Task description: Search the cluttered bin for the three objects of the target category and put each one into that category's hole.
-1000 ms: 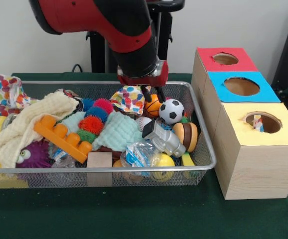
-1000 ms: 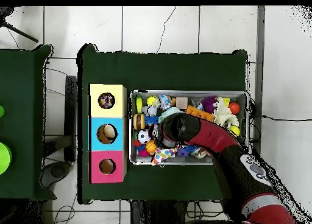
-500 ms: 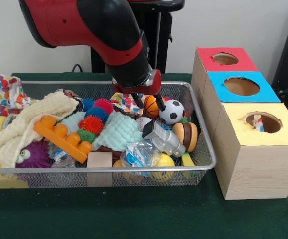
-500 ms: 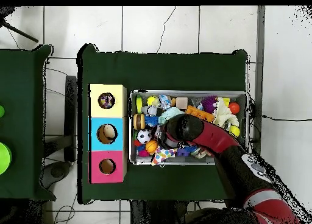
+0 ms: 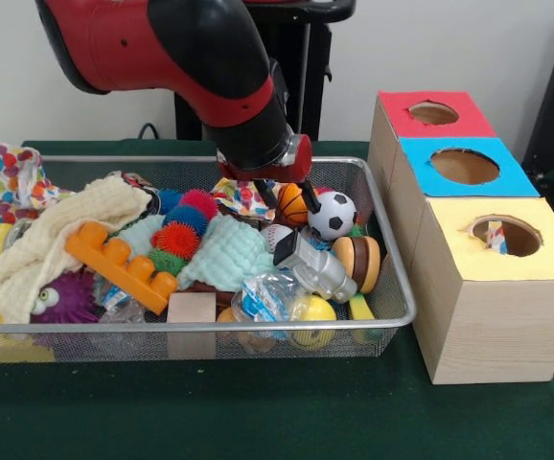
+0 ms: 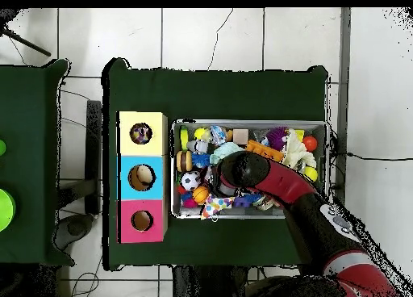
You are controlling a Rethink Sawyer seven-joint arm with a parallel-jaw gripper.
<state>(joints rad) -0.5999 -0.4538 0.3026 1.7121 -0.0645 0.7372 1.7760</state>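
Arm slightly lower than earlier, gripper (image 5: 287, 196) over one polka-dot cloth (image 5: 242, 195), another (image 5: 16, 177) draped on bin (image 5: 392, 264) corner, claw open.

- The red and black arm (image 5: 191, 67) is reaching down from above, its wrist angling downward.
- The gripper (image 5: 287, 196) is pointing down, its two dark fingers (image 5: 308, 196) parted.

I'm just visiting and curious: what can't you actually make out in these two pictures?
- The tool: front view shows only dark tips at the polka-dot cloth; the arm's end hides the rest of it. Overhead, the arm covers it.
- Yellow hole: a dotted scrap shows; the box wall hides the rest.
- Second dotted cloth: partly under the cream cloth.
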